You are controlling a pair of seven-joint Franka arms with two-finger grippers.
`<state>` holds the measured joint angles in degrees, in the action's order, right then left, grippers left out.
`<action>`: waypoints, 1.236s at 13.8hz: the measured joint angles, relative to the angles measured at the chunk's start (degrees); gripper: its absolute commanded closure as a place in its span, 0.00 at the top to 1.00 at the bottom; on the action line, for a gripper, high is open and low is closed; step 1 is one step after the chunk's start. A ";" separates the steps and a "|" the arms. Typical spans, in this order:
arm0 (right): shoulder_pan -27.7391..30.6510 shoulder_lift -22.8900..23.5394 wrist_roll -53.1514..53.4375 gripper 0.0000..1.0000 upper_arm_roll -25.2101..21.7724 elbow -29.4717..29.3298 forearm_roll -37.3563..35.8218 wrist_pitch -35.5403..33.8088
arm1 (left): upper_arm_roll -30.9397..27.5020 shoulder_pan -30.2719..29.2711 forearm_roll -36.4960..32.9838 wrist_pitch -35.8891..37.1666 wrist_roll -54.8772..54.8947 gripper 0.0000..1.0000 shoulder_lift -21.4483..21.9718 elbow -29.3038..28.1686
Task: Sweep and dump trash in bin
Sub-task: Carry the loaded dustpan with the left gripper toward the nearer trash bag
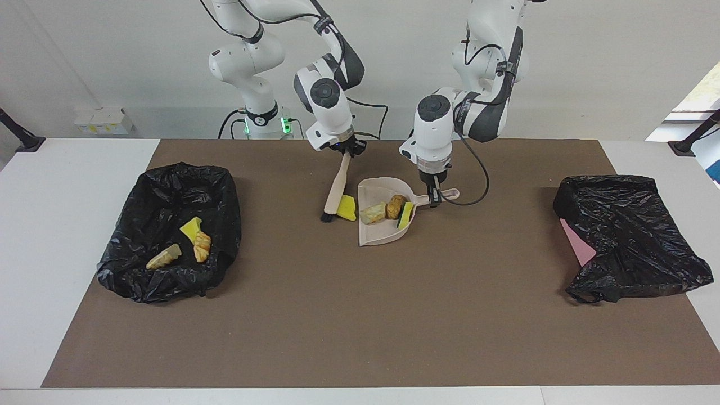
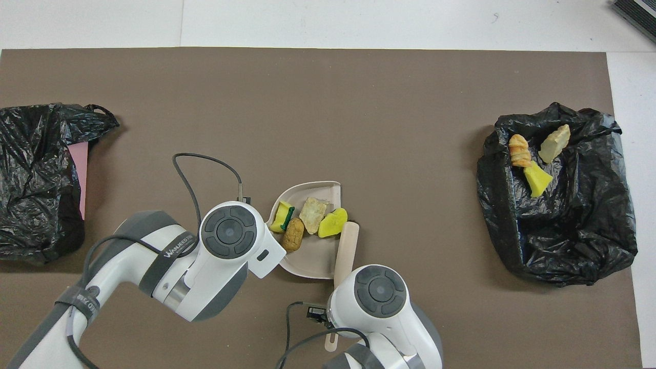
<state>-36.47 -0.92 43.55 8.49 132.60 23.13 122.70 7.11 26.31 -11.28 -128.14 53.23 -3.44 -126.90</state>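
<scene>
The right tool (image 1: 343,149) is closed on the brush (image 1: 336,188), whose long axis slants away from the robots, bristles beside a yellow sponge chunk (image 1: 347,207) at the dustpan (image 1: 385,236) mouth. The left tool (image 1: 434,194) is closed on the dustpan handle; three scraps lie inside. Three more scraps lie in the black bin (image 1: 169,236) toward the right arm's end of the table (image 1: 360,337).

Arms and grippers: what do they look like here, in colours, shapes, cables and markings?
Both arms are glossy white with rounded, dark grey joint sections and round dark grey caps. The left gripper and the right gripper are small and black. A loose black cable loops from each wrist. The left arm carries a dark band with white lettering. A green light glows at the right arm's base.
</scene>
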 measured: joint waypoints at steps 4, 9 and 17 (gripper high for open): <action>-2.72 0.05 0.00 0.00 0.73 -2.10 0.16 -0.37 | -0.01 -1.09 0.68 -1.30 0.66 0.00 0.21 -0.75; -3.23 -1.22 -0.16 0.00 0.75 -4.14 -0.09 -4.33 | -0.18 -6.73 8.10 -3.75 9.18 0.00 -0.49 -1.10; -7.03 -3.93 -0.04 0.00 0.84 -4.94 -7.35 -8.56 | -0.53 -13.50 13.42 -3.79 18.54 0.00 -3.22 2.61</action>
<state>-43.50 -4.85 43.51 9.32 127.66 15.78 114.14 6.58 12.81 2.14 -131.93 71.77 -6.66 -124.29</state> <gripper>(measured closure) 0.736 0.687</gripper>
